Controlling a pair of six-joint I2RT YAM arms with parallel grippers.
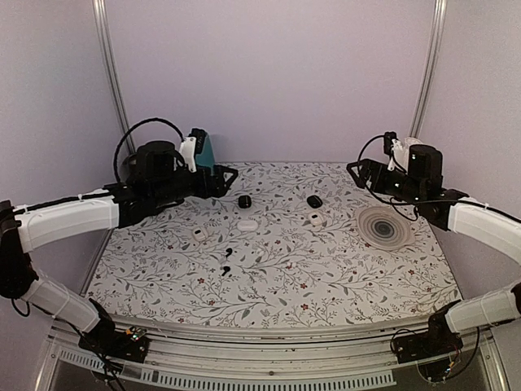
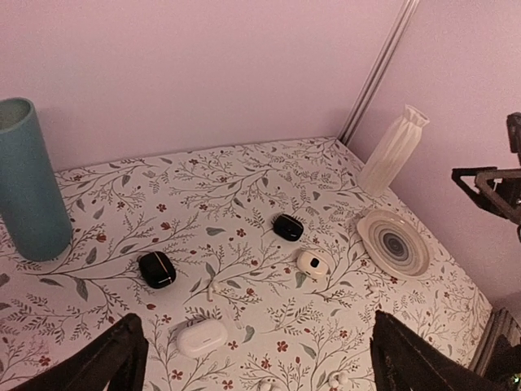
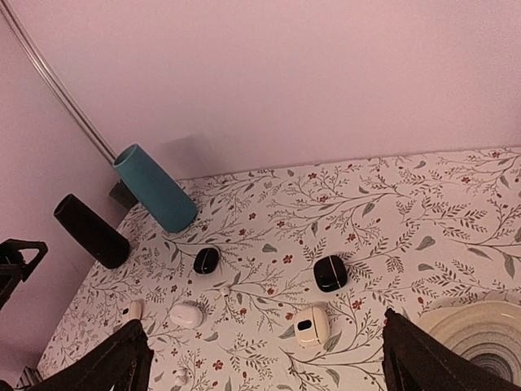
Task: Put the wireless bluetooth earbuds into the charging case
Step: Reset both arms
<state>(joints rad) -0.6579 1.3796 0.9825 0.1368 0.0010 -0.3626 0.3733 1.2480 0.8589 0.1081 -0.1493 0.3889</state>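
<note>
**Black earbuds loose near centre, left arm closer**

Black and tiny, the two earbuds [image 1: 229, 250] lie on the table [image 1: 342, 285] a little left of centre, one just nearer than the other, close together but not touching. They show only in the top view and are too small there to tell which way their stems point.

The case [image 1: 314, 201] sits farther back and to the right of them, well apart, its long axis running roughly left to right. Its lid looks closed. A white case [image 1: 317, 218] stands open just in front of it. A squarer black case [image 1: 243, 201] sits roughly straight behind the earbuds and could be mistaken for the target.

The left gripper [image 1: 226, 174] hangs above the far left of the table, fingers spread wide and holding nothing. The earbuds lie toward the near edge from it. The right gripper [image 1: 358, 171], also spread and empty, hovers far right. It is closer to the case than to the earbuds.

The left arm looks better placed for the pick and the right for handling the case.
</note>
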